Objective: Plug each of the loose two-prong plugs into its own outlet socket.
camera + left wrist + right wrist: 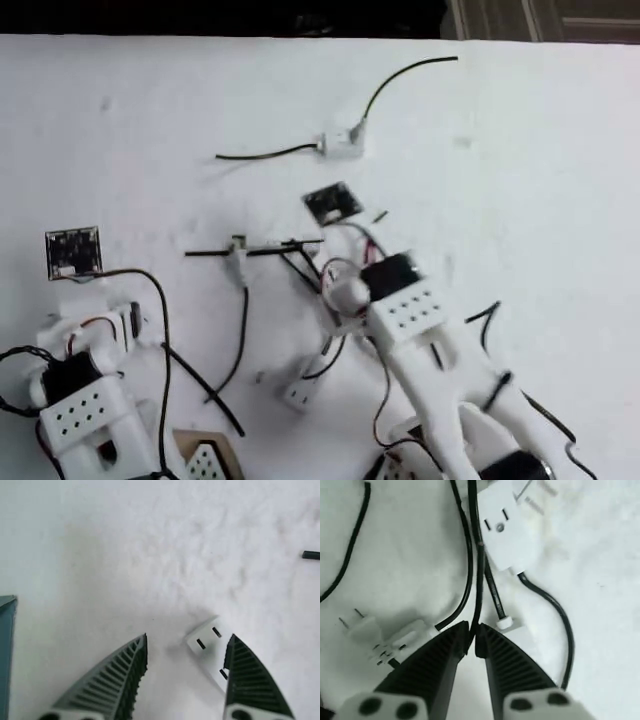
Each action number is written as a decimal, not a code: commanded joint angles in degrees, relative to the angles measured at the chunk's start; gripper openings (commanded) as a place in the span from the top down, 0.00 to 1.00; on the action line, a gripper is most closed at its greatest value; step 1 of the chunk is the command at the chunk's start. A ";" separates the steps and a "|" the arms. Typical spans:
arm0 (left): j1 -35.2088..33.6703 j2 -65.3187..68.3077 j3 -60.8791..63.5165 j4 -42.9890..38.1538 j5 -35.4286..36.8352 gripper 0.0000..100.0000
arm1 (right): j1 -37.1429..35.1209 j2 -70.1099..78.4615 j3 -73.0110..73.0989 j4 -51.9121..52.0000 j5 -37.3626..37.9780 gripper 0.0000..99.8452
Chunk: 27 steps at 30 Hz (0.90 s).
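Done: at the far side of the table (540,150) a joined plug and socket (340,146) lie as one white block with a cord leaving each end; I judge that pair finished
Left to do: a two-prong plug (362,626) lies on the cloth with bare prongs, just beside the right gripper (472,628); beyond them a white outlet (502,522) has nothing in its slots, and a second outlet socket (207,647) also shows empty slots, so at least one pairing is undone, probably two
Right fingers: closed to a sliver on a thin black cord (480,590), not on any plug body
Left fingers: the left gripper (188,639) is spread wide and holds nothing; it sits low over the table, with the second outlet socket against or just beside one finger, I cannot tell which
Clutter: several cords cross around the right gripper, and a corded plug (237,256) lies near it; pulling one cord would likely drag its neighbours
Edges: the far table edge is well apart from every part; the small dark board (333,203) near the joined pair is part of the right arm (420,320)
Open room: bare table lies to the far right and far left; the left arm (85,400) has its own circuit board (73,252) on its wrist
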 commanded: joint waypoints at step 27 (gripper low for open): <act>-0.04 -0.66 -0.18 -1.14 -0.79 0.74 | 42.07 -20.53 -16.70 5.23 48.26 0.98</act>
